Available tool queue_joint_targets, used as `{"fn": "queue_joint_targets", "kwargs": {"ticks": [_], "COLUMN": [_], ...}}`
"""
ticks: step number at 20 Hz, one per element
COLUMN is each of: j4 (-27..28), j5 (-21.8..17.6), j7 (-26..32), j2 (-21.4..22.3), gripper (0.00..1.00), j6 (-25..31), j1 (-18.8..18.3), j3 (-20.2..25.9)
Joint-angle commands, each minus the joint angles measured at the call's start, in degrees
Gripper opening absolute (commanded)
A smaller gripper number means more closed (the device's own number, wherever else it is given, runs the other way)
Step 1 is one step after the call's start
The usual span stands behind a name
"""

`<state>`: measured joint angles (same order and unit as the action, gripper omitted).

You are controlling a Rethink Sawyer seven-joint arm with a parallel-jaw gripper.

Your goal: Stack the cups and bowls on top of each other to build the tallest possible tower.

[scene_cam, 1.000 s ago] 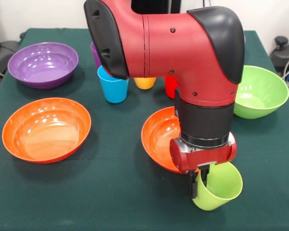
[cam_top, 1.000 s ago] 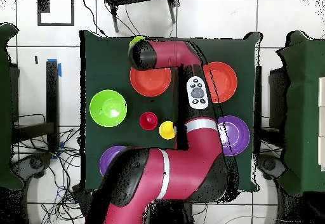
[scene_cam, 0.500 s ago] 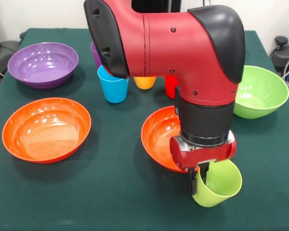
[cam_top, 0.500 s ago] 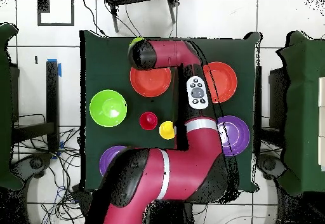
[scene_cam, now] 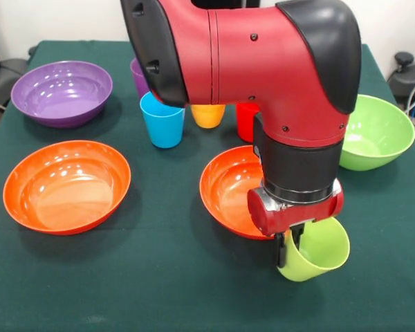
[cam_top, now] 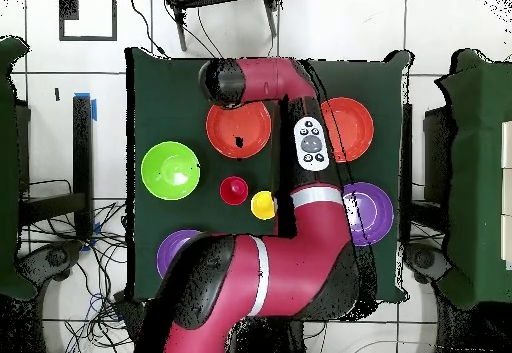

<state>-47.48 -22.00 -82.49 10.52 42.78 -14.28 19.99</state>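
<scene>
Gripper (scene_cam: 288,243) clamped on the rim of the light green cup (scene_cam: 317,250), one finger inside, one outside; cup tilted, mouth facing up and sideways, held just beside the near rim of the orange bowl (scene_cam: 229,200) under the arm. Second orange bowl (scene_cam: 66,185) well apart from it. Behind that bowl: blue cup (scene_cam: 161,122), yellow cup (scene_cam: 208,115), red cup (scene_cam: 246,121), purple cup (scene_cam: 137,75). Purple bowl (scene_cam: 61,92) and light green bowl (scene_cam: 377,131) flank them on the green table (scene_cam: 145,277).
</scene>
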Motion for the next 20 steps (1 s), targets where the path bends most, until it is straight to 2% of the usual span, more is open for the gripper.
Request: {"fn": "queue_joint_targets", "kwargs": {"ticks": [1,6,13,14,17,19,20], "j4": [3.9,6.6,8.8,11.2,13.7,11.9,9.1], "j5": [-3.9,-3.7,-4.0,-4.2,-4.4,-4.0,-3.7], "j7": [22.7,26.0,33.8,34.5,35.9,36.8,36.9], "j2": [-0.4,-2.6,-5.8,-7.0,-8.4,-7.8,-6.9], "gripper": [0.0,0.0,0.0,0.0,0.0,0.0,0.0], "j6": [8.0,7.6,6.1,7.5,9.1,8.7,7.3], "j1": [-1.8,-2.9,-6.2,-5.9,-5.6,-6.0,-6.8], "j3": [5.7,8.6,12.6,13.1,13.7,13.4,12.9]}}
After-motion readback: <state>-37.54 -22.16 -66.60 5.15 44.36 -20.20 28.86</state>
